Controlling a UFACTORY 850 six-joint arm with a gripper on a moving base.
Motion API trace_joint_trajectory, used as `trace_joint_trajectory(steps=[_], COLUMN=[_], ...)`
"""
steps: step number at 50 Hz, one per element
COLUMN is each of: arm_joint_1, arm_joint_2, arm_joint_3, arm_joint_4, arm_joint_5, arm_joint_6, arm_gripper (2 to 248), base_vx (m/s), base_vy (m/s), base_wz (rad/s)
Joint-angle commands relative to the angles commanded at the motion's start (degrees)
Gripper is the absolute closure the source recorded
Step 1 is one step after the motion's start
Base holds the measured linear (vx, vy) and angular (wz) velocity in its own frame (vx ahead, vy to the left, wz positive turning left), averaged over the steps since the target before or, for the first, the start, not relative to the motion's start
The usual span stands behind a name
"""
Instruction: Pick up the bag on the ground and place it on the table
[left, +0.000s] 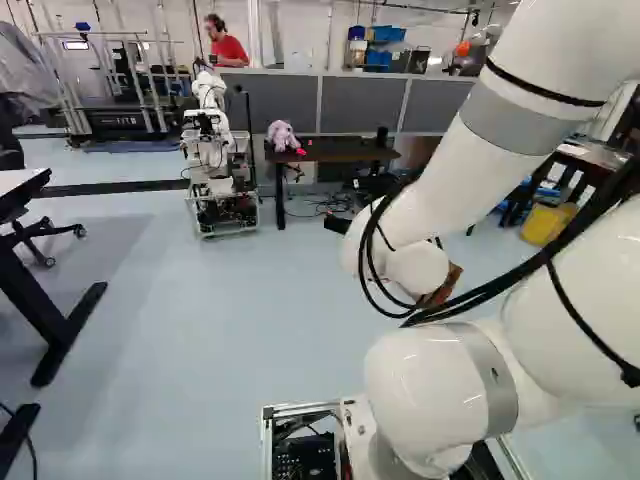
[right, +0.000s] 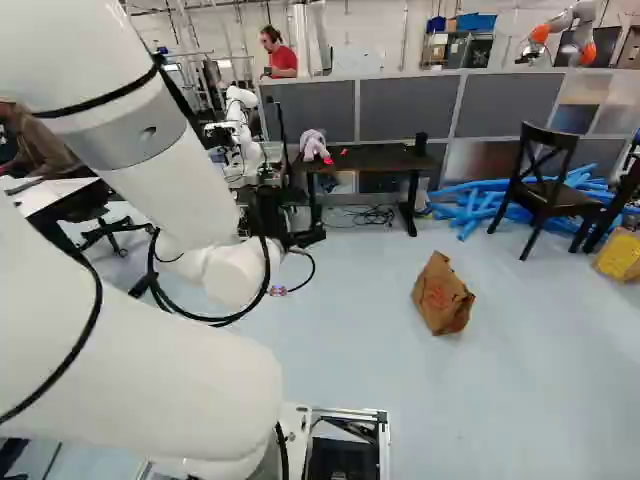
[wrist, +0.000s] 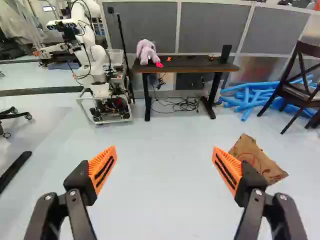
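In the right base view the gripper (right: 290, 232) reaches ahead from the arm, well above the floor. Its two orange-padded fingers stand wide apart in the wrist view, so the gripper (wrist: 164, 170) is open with nothing between them. A brown paper bag (right: 442, 295) rests on the floor, right of the gripper in the right base view. Seen from the wrist, the bag (wrist: 257, 159) lies beyond one finger, which partly covers it. The dark table (wrist: 187, 63) stands farther ahead against the grey partition, holding a pink-purple plush toy (wrist: 146, 51).
Another robot (wrist: 92, 65) stands beside the table. Blue tubes (right: 480, 203) and a dark chair (right: 545, 185) are at the table's other side, with a yellow bin (right: 619, 254) nearer. A desk leg (left: 58, 325) is at the left of the left base view. Cables lie under the table.
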Motion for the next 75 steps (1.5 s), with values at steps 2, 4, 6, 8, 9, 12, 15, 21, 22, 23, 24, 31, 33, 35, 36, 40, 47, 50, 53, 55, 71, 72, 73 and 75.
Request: trace_joint_trajectory(steps=[2, 4, 6, 8, 9, 12, 15, 21, 22, 23, 24, 31, 33, 35, 36, 40, 47, 50, 53, 55, 71, 72, 73, 75], arm_joint_1=[0.00, 0.00, 0.00, 0.00, 0.00, 0.00, 0.00, 0.00, 0.00, 0.00, 0.00, 0.00, 0.00, 0.00, 0.00, 0.00, 0.00, 0.00, 0.00, 0.00, 0.00, 0.00, 0.00, 0.00], arm_joint_2=[0.00, 0.00, 0.00, 0.00, 0.00, 0.00, 0.00, 0.00, 0.00, 0.00, 0.00, 0.00, 0.00, 0.00, 0.00, 0.00, 0.00, 0.00, 0.00, 0.00, 0.00, 0.00, 0.00, 0.00], arm_joint_3=[0.00, 0.00, 0.00, 0.00, 0.00, 0.00, 0.00, 0.00, 0.00, 0.00, 0.00, 0.00, 0.00, 0.00, 0.00, 0.00, 0.00, 0.00, 0.00, 0.00, 0.00, 0.00, 0.00, 0.00], arm_joint_4=[0.00, 0.00, 0.00, 0.00, 0.00, 0.00, 0.00, 0.00, 0.00, 0.00, 0.00, 0.00, 0.00, 0.00, 0.00, 0.00, 0.00, 0.00, 0.00, 0.00, 0.00, 0.00, 0.00, 0.00], arm_joint_5=[0.00, 0.00, 0.00, 0.00, 0.00, 0.00, 0.00, 0.00, 0.00, 0.00, 0.00, 0.00, 0.00, 0.00, 0.00, 0.00, 0.00, 0.00, 0.00, 0.00, 0.00, 0.00, 0.00, 0.00], arm_joint_6=[0.00, 0.00, 0.00, 0.00, 0.00, 0.00, 0.00, 0.00, 0.00, 0.00, 0.00, 0.00, 0.00, 0.00, 0.00, 0.00, 0.00, 0.00, 0.00, 0.00, 0.00, 0.00, 0.00, 0.00], arm_gripper=[3, 3, 3, 3, 3, 3, 3, 3, 3, 3, 3, 3, 3, 3, 3, 3, 3, 3, 3, 3, 3, 3, 3, 3], base_vx=[0.000, 0.000, 0.000, 0.000, 0.000, 0.000, 0.000, 0.000, 0.000, 0.000, 0.000, 0.000, 0.000, 0.000, 0.000, 0.000, 0.000, 0.000, 0.002, 0.000, 0.012, 0.073, 0.047, 0.052], base_vy=[0.000, 0.000, 0.000, 0.000, 0.000, 0.000, 0.000, 0.000, 0.000, 0.000, 0.000, 0.000, 0.000, 0.000, 0.000, 0.000, 0.000, 0.000, -0.004, 0.000, 0.000, -0.009, -0.015, -0.015], base_wz=[0.000, 0.000, 0.000, 0.000, 0.000, 0.000, 0.000, 0.000, 0.000, 0.000, 0.000, 0.000, 0.000, 0.000, 0.000, 0.000, 0.000, 0.000, -0.016, 0.000, 0.006, 0.019, 0.006, 0.025])
